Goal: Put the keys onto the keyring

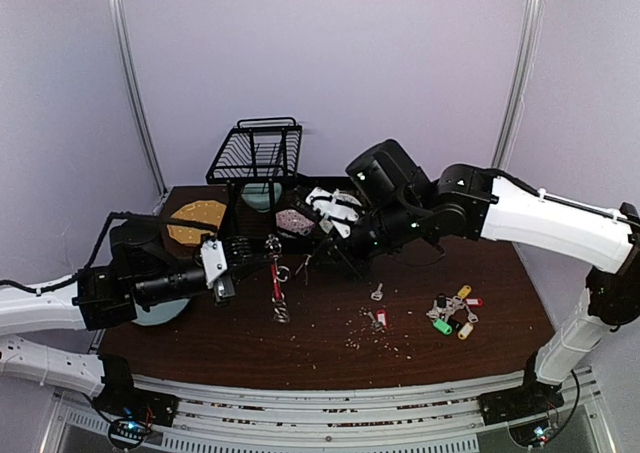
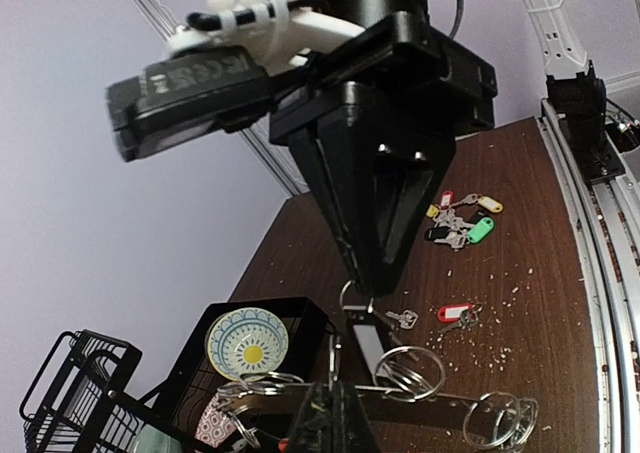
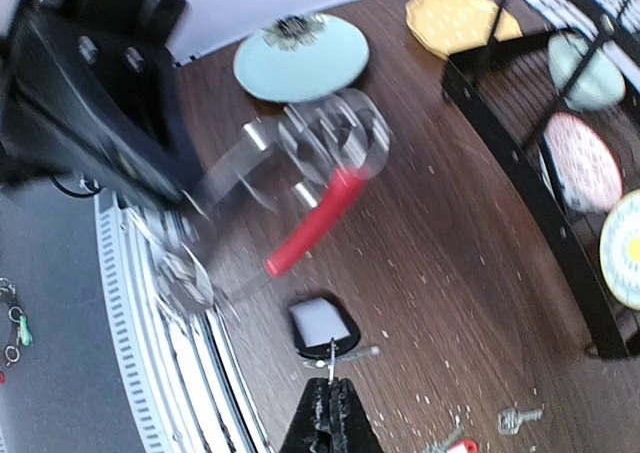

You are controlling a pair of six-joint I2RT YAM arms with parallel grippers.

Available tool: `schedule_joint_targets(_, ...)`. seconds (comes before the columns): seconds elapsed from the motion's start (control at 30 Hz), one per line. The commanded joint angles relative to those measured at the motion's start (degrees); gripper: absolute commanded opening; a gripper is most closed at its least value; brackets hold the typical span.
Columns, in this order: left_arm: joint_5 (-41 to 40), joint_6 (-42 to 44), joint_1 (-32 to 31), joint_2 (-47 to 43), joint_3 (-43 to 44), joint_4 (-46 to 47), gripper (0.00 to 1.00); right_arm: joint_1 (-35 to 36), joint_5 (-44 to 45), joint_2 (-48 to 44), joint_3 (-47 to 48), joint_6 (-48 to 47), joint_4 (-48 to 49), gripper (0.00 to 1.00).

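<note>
My left gripper (image 2: 335, 413) is shut on the grey metal arc of the keyring (image 2: 420, 398), held above the table. The keyring's red arc (image 3: 315, 218) and its split rings (image 2: 412, 373) hang blurred in the right wrist view, and the hoop dangles at centre (image 1: 279, 278). My right gripper (image 3: 332, 388) is shut on the small ring of a black-tagged key (image 3: 322, 326), right beside the keyring (image 1: 308, 260). More keys lie on the table: a coloured-tag cluster (image 1: 455, 311), a red-tagged key (image 1: 379, 318) and a bare key (image 1: 377, 292).
A black wire rack (image 1: 256, 151) stands at the back with patterned plates (image 1: 293, 220) under it. A yellow plate (image 1: 195, 221) and a pale blue plate (image 3: 300, 56) lie at the left. Crumbs (image 1: 395, 345) are scattered over the brown table.
</note>
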Motion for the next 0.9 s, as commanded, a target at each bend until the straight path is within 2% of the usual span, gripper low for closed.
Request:
schedule_joint_targets(0.0,-11.0,2.6,-4.3,0.5,2.3,1.0,0.00,4.3,5.0,3.8,5.7,-0.5,-2.8,0.00)
schedule_joint_targets(0.07,-13.3,3.3,-5.1,0.3,2.2,1.3,0.00,5.4,4.1,4.0,6.0,-1.7,-2.4,0.00)
schedule_joint_targets(0.23,-17.0,4.1,-6.1,0.5,2.3,1.3,0.00,5.8,-6.3,0.5,1.8,-4.8,0.9,0.00)
schedule_joint_targets(0.43,-15.2,3.7,-6.3,-0.1,2.7,0.2,0.00,5.7,-2.9,-4.4,-0.2,-6.0,-0.6,0.00)
schedule_joint_targets(0.53,-13.1,2.4,-6.3,-0.3,3.0,0.2,0.00,5.8,-8.4,-5.2,-0.5,-4.8,4.2,0.00)
schedule_joint_targets(0.6,-11.8,1.6,-6.3,-0.4,3.2,0.0,0.00,5.9,-10.9,-4.2,0.5,-4.2,5.8,0.00)
schedule_joint_targets(0.87,-9.3,-0.4,-6.3,-0.3,4.5,-1.2,0.00,6.5,-7.9,1.5,6.5,-4.1,2.5,0.00)
